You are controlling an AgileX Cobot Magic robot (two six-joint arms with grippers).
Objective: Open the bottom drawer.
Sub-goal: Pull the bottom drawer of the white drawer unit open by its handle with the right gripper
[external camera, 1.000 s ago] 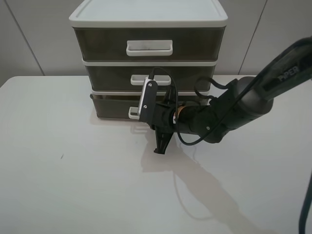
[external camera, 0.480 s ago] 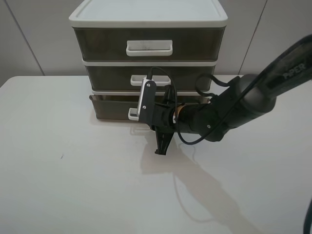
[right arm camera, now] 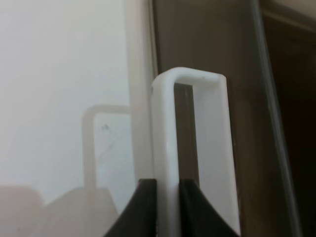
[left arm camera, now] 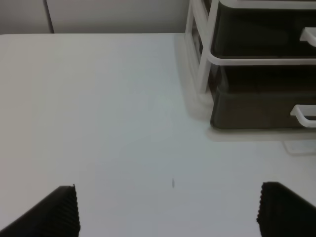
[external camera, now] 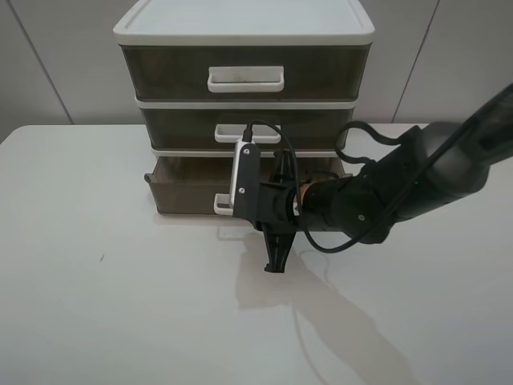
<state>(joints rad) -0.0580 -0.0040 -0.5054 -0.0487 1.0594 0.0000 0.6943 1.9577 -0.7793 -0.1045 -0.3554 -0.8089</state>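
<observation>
The bottom drawer is shallow smoky-brown plastic, lowest of three, and stands a little out from the cabinet front. My right gripper is shut on its white loop handle. In the right wrist view the black fingers pinch the front bar of the handle, with the gripper against the brown drawer front. My left gripper is open and empty above the table, well away from the drawer. It is out of sight in the exterior high view.
The cabinet has a white top, a tall top drawer and a darker middle drawer, both shut. It stands at the back of a white table. The right arm reaches in from the right.
The bottom drawer has slid out a little toward the table's front. My right gripper has moved the same way with the handle in it. The upper two drawers have not moved.
</observation>
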